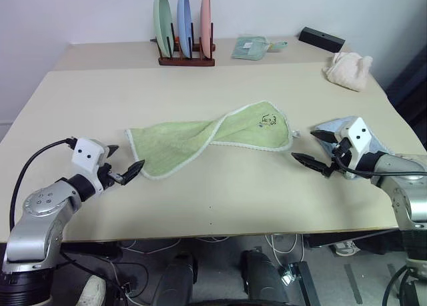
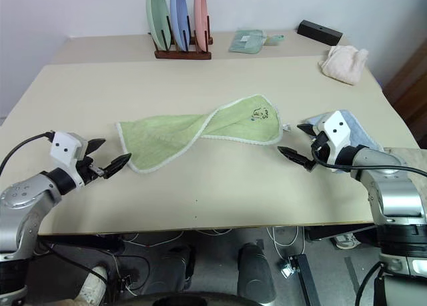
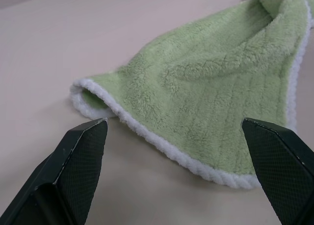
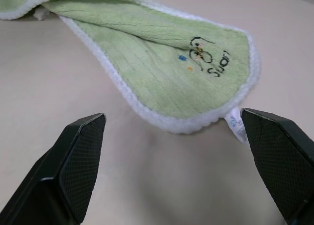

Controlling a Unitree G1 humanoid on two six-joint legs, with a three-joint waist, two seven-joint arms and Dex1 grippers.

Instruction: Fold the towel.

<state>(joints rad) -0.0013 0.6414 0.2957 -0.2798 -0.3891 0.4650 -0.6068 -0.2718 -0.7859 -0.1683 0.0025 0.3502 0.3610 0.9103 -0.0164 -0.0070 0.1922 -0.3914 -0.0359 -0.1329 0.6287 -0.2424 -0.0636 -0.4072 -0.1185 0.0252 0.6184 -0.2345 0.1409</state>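
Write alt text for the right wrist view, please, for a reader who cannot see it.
A light green towel with a whitish edge lies on a beige table, its embroidered corner just ahead of the open right hand, whose two black fingers hold nothing.

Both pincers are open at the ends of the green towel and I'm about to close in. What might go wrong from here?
1. The towel is twisted at its middle; gripping both ends as it lies will likely fold the twist in.
2. The left pincer faces a curled-under corner, so it may catch only the white trim and slip.
3. The light blue towel lies under the right pincer; a low approach could drag it along.
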